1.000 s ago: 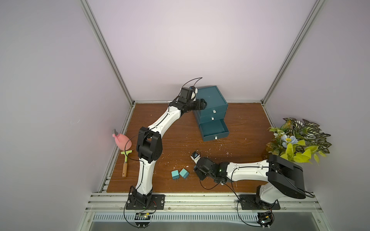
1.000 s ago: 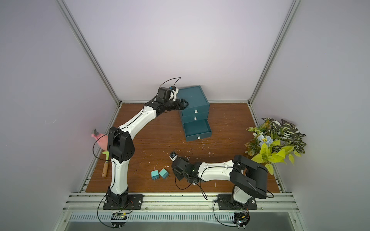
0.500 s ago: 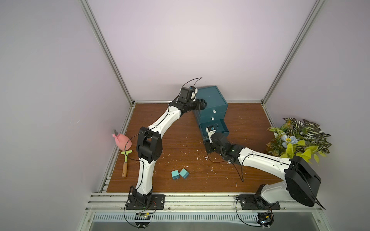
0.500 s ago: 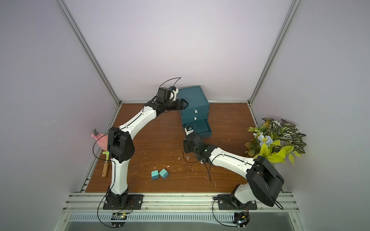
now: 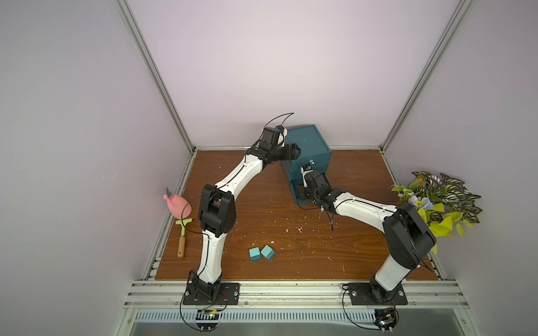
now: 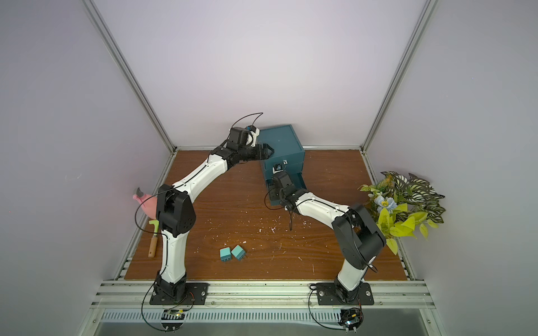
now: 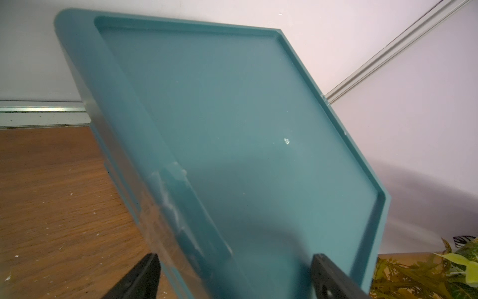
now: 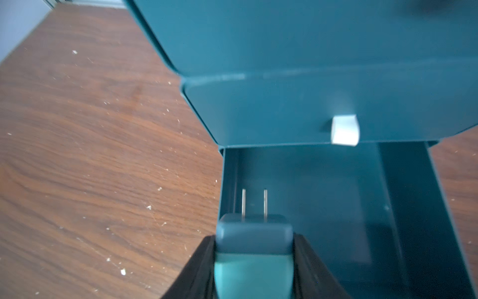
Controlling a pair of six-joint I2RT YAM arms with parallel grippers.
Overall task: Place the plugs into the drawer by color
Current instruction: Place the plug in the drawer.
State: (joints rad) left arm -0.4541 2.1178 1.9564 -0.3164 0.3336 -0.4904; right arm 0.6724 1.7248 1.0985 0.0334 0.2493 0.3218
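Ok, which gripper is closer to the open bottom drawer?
Right. The right gripper, shut on a turquoise plug, is right at the open bottom drawer; the left gripper is higher, jaws open astride the chest's top edge.

Teal drawer chest (image 5: 310, 144) had its bottom drawer (image 8: 323, 196) open, one turquoise plug (image 8: 254, 239) hung over it, prongs facing the chest. Two more turquoise plugs (image 5: 255, 253) lay together well in front.

Soft, even light; top views sharp, drawer (image 8: 310, 103) blurred in wrist close-ups.
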